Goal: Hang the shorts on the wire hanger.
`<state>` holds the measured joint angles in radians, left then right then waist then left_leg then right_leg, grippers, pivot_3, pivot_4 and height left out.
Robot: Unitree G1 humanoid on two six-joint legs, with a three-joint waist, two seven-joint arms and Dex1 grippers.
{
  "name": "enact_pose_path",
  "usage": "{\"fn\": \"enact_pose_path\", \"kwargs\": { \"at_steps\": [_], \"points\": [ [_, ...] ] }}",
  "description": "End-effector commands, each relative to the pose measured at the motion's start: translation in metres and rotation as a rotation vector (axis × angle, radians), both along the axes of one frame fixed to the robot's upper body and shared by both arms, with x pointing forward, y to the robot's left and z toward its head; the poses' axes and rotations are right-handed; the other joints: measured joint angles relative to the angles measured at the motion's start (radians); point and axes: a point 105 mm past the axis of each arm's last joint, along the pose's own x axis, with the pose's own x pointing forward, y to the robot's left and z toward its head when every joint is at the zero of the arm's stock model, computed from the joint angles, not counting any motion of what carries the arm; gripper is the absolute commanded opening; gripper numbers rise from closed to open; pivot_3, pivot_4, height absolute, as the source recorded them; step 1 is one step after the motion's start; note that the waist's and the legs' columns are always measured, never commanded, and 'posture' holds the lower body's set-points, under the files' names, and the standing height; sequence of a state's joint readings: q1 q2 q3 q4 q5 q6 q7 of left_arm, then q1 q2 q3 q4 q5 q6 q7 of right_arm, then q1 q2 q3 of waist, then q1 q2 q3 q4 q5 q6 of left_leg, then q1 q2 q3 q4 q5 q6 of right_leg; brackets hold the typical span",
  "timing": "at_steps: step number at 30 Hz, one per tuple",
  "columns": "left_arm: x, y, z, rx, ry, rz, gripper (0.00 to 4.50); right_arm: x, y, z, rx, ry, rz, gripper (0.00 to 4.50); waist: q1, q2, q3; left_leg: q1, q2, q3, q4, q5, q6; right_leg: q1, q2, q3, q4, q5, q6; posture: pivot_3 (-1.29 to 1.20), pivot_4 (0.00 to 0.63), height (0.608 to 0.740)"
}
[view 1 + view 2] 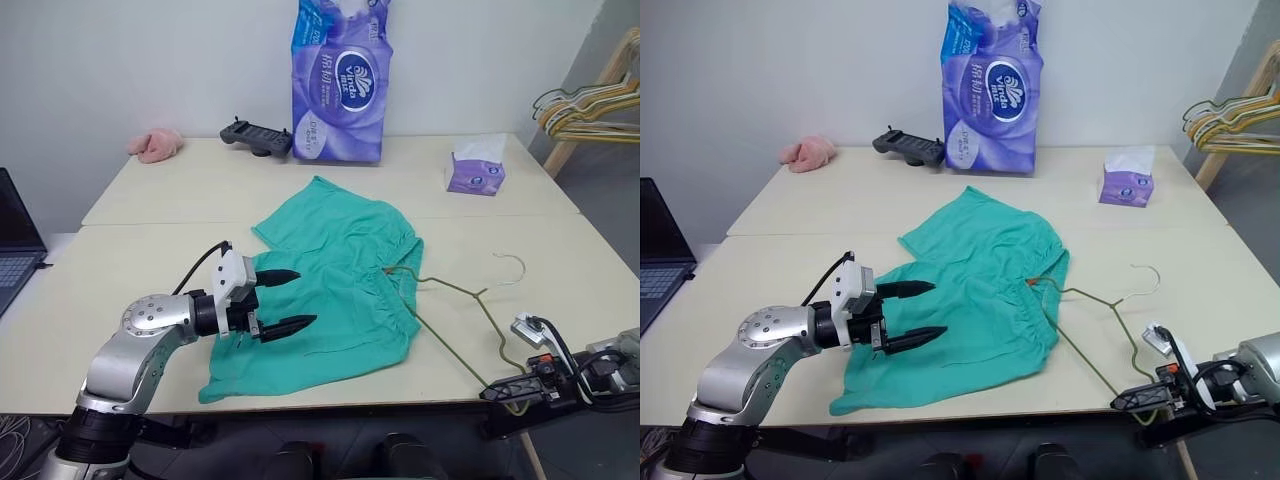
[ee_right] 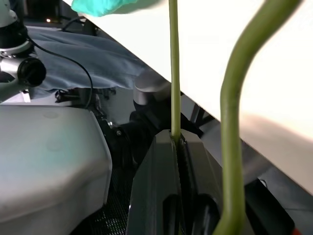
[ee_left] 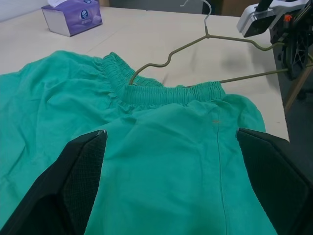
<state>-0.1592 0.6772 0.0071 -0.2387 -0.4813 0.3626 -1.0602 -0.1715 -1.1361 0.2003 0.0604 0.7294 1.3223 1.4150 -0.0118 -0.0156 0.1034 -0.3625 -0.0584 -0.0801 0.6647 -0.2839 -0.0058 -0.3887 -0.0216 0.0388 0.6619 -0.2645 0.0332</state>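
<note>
Pinching the wire hanger, right jaws clamp — left spread — "Vinda" pack behind.

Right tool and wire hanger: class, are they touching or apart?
Touching. In the right wrist view the right tool is shut on the wire hanger, the thin wire pinched between its two fingers.

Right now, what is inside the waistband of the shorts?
One end of the wire hanger goes into the waistband of the shorts. How far it reaches inside is hidden by the fabric.
</note>
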Motion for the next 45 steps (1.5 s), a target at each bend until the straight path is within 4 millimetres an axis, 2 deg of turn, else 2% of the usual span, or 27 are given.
{"fn": "enact_pose_path", "kwargs": {
  "at_steps": [1, 5, 7, 11, 15, 16, 26, 29, 36, 41, 45],
  "points": [
    [0.000, 0.001, 0.009, 0.003, -0.047, -0.008, 4.49, -0.005, -0.006, 0.004, -0.004, 0.008, -0.010, 0.00, 0.002, 0.000, 0.000, 0.000, 0.000, 0.000, 0.000, 0.000, 0.000, 0.000, 0.000, 0.000, 0.000, 0.000, 0.000, 0.00, 0.080, 0.740],
    [-0.001, -0.002, 0.007, 0.003, -0.046, -0.021, 4.49, -0.006, -0.011, -0.005, -0.049, 0.043, -0.064, 0.00, 0.004, 0.000, 0.000, 0.000, 0.000, 0.001, 0.000, 0.000, 0.000, 0.000, 0.000, 0.000, 0.000, 0.000, 0.000, -0.01, 0.074, 0.740],
    [0.001, -0.002, 0.007, 0.005, -0.049, -0.023, 4.49, 0.007, -0.006, -0.008, -0.035, 0.039, -0.118, 0.00, 0.003, 0.000, 0.000, 0.001, 0.000, 0.001, 0.000, 0.000, 0.000, 0.000, 0.000, 0.000, 0.000, 0.001, -0.001, -0.01, 0.069, 0.740],
    [0.001, -0.002, 0.008, 0.008, -0.053, -0.031, 4.49, 0.040, 0.014, 0.006, 0.081, 0.029, -0.211, 0.00, -0.001, 0.001, -0.001, 0.001, 0.001, 0.002, 0.001, 0.000, 0.000, 0.000, 0.001, 0.001, 0.000, 0.003, -0.002, -0.01, 0.065, 0.740],
    [0.001, -0.002, 0.009, 0.011, -0.059, -0.035, 4.49, 0.058, 0.022, 0.012, 0.131, 0.038, -0.264, 0.00, 0.005, 0.001, -0.001, 0.000, 0.000, 0.001, 0.000, 0.000, 0.000, 0.000, 0.000, 0.000, -0.001, 0.004, -0.003, -0.01, 0.062, 0.740],
    [0.002, -0.002, 0.010, 0.011, -0.061, -0.035, 4.49, 0.062, 0.024, 0.013, 0.141, 0.041, -0.273, 0.00, 0.007, 0.001, -0.001, -0.001, 0.000, 0.001, 0.000, 0.000, 0.000, 0.000, 0.000, 0.000, -0.001, 0.006, -0.007, 0.00, 0.060, 0.740],
    [0.001, -0.002, 0.010, 0.011, -0.067, -0.031, 4.49, 0.077, 0.039, 0.008, 0.166, 0.015, -0.284, 0.00, 0.008, 0.001, -0.001, -0.001, 0.000, 0.001, -0.001, 0.000, 0.001, -0.001, 0.000, 0.000, -0.002, 0.006, -0.007, 0.01, 0.057, 0.740],
    [0.002, -0.002, 0.011, 0.012, -0.070, -0.032, 4.49, 0.088, 0.044, 0.006, 0.171, -0.014, -0.300, 0.00, 0.005, 0.001, -0.001, 0.000, 0.000, 0.002, 0.000, 0.000, 0.001, 0.000, 0.000, 0.001, -0.001, 0.006, -0.007, 0.00, 0.056, 0.740],
    [0.005, -0.001, 0.014, 0.016, -0.080, -0.034, 4.49, 0.119, 0.043, 0.001, 0.145, -0.105, -0.382, 0.00, 0.004, 0.001, -0.001, 0.000, 0.000, 0.002, 0.000, 0.000, 0.001, 0.000, 0.001, 0.001, 0.000, 0.006, -0.007, 0.01, 0.059, 0.740],
    [0.005, -0.001, 0.014, 0.020, -0.081, -0.036, 4.49, 0.128, 0.039, 0.000, 0.128, -0.141, -0.408, 0.00, 0.004, 0.000, -0.002, 0.000, 0.000, 0.003, 0.000, 0.000, 0.001, 0.000, 0.001, 0.001, 0.000, 0.007, -0.007, 0.01, 0.057, 0.740],
    [0.007, 0.000, 0.015, 0.022, -0.087, -0.031, 4.49, 0.136, 0.033, 0.004, 0.066, -0.272, -0.380, 0.00, 0.004, 0.000, -0.002, 0.001, 0.000, 0.003, 0.001, 0.000, 0.001, 0.000, 0.001, 0.001, 0.000, 0.007, -0.007, 0.01, 0.058, 0.740]
  ]
}}
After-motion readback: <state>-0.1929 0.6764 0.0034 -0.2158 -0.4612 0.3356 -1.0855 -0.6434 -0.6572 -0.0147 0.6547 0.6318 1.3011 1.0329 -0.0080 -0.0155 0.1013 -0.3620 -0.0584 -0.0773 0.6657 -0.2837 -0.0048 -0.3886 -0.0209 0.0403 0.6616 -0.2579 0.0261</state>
